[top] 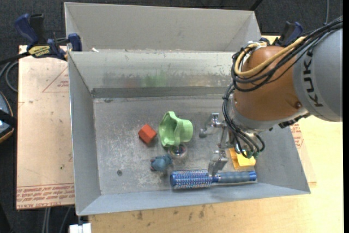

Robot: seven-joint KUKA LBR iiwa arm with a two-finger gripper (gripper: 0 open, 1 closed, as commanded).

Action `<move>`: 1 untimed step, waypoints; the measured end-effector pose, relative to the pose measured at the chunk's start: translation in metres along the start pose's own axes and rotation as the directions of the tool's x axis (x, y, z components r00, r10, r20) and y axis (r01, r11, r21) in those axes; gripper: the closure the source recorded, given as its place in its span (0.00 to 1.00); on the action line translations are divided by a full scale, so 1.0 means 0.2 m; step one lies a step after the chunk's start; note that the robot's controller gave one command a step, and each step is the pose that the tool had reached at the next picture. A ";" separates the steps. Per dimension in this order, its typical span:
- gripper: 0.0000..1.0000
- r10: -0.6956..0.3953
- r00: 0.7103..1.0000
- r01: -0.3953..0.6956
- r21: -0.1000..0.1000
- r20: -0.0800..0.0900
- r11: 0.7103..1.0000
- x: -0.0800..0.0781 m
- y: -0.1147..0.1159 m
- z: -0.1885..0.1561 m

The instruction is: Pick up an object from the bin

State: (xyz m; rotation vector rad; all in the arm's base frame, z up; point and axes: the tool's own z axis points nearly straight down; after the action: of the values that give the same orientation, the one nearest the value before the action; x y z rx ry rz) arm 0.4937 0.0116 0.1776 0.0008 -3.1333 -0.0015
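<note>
Gripper: the two-finger gripper (216, 143) hangs low over the front right part of the bin floor, below the arm's orange wrist cover (267, 84); its metal fingers (218, 162) stand wide apart, with bare floor in the gap and nothing held between them
Far finger: it sits toward the bin's middle, pointing at the green thing but apart from it
Near finger: its tip is at the hairbrush, about where the bristle head meets the handle; whether it touches the brush or hangs just above it cannot be told
Hairbrush: a blue hairbrush (191, 179) lies flat along the front wall, bristle head to the left and handle running right, just in front of the gripper
Yellow piece: a small yellow block (244, 160) lies just right of the near finger and just behind the brush handle, partly hidden by the wrist's cables
Green thing: a light green cup-shaped object (175, 129) lies left of the gripper, near the middle of the floor
Red block: a small orange-red block (146, 134) sits just left of the green thing
Blue lump: a small blue-grey lump (161, 163) lies between the red block and the brush head
Bin: the grey metal bin (109, 133) holds all of these loose in the front half of its floor
</note>
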 end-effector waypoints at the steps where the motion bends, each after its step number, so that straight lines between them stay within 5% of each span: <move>1: 0.00 -0.116 0.993 0.116 0.002 0.023 0.993 0.04 0.06 0.46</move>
State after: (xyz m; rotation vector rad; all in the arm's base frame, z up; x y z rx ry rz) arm 0.4844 0.0246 0.0853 0.1842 -3.1511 -0.0015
